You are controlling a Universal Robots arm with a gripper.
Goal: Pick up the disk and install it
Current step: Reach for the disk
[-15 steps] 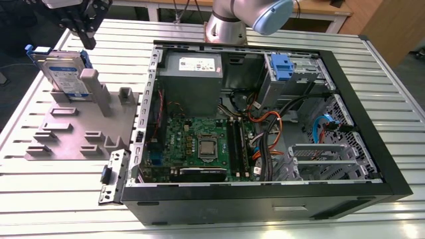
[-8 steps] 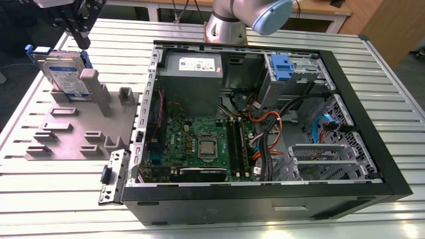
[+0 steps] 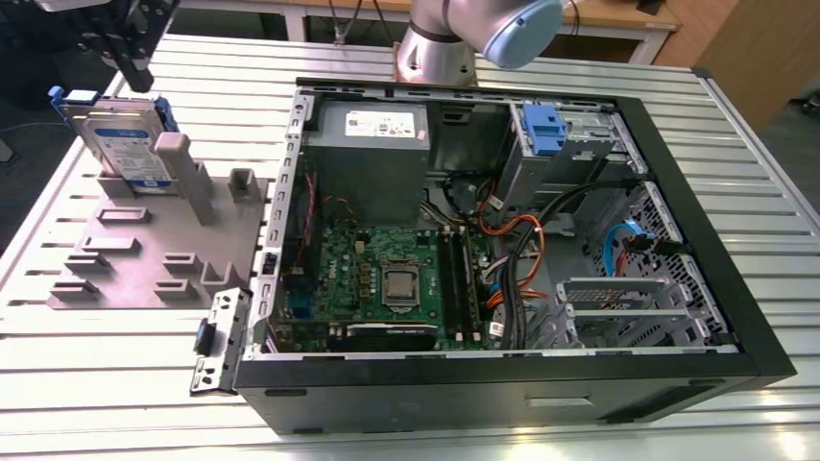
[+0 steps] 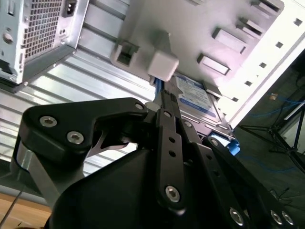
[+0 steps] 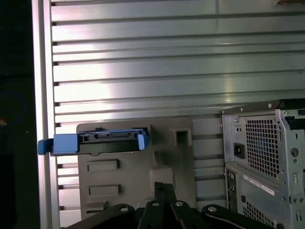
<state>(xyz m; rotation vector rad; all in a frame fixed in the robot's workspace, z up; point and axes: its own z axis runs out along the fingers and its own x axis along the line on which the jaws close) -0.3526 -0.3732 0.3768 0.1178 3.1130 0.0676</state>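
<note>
Exterior view: flat rectangular silver disk with white-and-blue label and blue plastic side rails (image 3: 122, 144) stands on edge in a slot of the grey plastic holding fixture (image 3: 141, 259). The fixture sits on the slatted metal table (image 3: 103, 384) at the exterior view's left, beside the open black computer case (image 3: 513, 394). Disk is outside the case, not installed. Black gripper (image 3: 134, 79) hangs just above the disk's top edge; contact can't be judged. Inside the case: grey metal power-supply box (image 3: 369, 134), green motherboard (image 3: 384, 279), small blue plastic bracket (image 3: 543, 130) in the far bay. Silver arm base (image 3: 436, 48) stands behind the case. Second wrist view: gripper (image 4: 164, 98) points at the disk (image 4: 195, 98) seated in the fixture (image 4: 200, 28); case rear grille (image 4: 38, 33) off to one side. First wrist view: disk (image 5: 100, 142) seen edge-on, blue rails at both ends, seated in the fixture (image 5: 138, 176); gripper (image 5: 163, 188) over the fixture, near the disk; case rear (image 5: 262, 157) close by. Gripper open or closed: closed.
</note>
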